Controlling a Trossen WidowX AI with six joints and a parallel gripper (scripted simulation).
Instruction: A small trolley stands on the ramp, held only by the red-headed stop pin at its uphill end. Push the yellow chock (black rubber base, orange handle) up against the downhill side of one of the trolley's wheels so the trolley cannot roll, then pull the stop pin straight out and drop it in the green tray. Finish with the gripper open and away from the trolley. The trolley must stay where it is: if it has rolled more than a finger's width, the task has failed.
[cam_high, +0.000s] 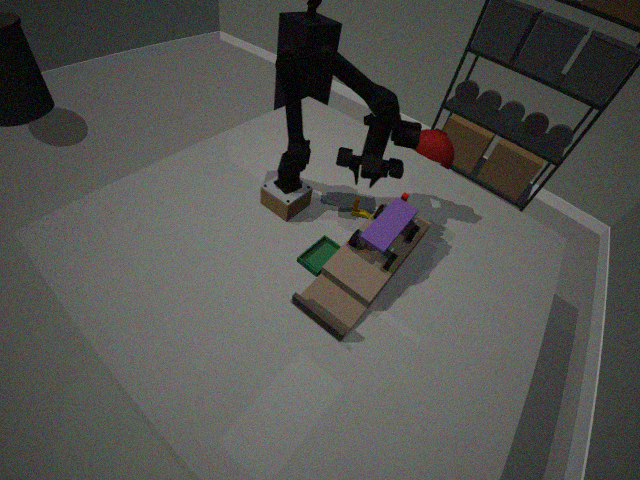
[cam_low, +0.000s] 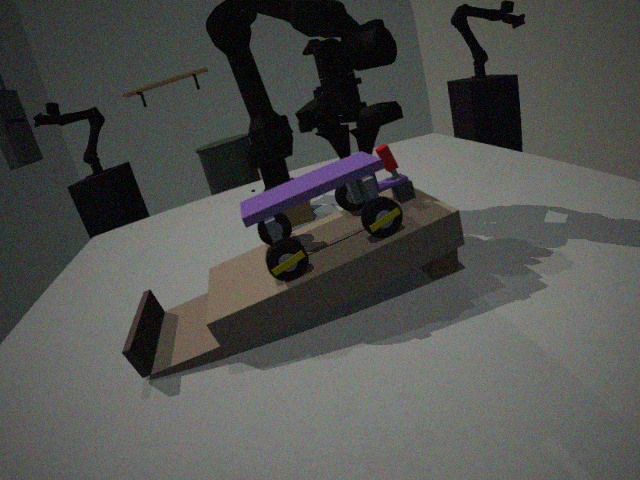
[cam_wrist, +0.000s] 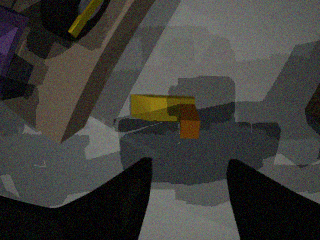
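The trolley (cam_high: 388, 224) (cam_low: 310, 188) (cam_wrist: 7, 37) stands on the ramp (cam_high: 356, 276) (cam_low: 248, 279) (cam_wrist: 65, 95), the red-headed pin (cam_high: 404, 196) (cam_low: 386, 157) upright through its uphill end. That pin is all that keeps it from rolling, so it should stay in until a wheel is blocked.

The chock (cam_high: 360, 212) (cam_wrist: 150, 107) lies off the ramp, beside its upper part, on the side where the arm's base (cam_high: 286, 206) stands. There it blocks nothing. Its orange handle (cam_high: 356, 202) (cam_wrist: 190, 127) sticks up, which should give a hold that keeps the rubber base free to press against a wheel.

The fingers (cam_high: 356, 173) (cam_low: 338, 142) are partway apart with nothing between them, above the surface beside the ramp's uphill half. They point down towards the handle, likely to take it first; a knock to the trolley or pin on the way would be the risk.

The tray (cam_high: 318, 254) sits beside the ramp's lower half, on the chock's side, so the pulled pin can be dropped there without crossing the ramp's far edge.
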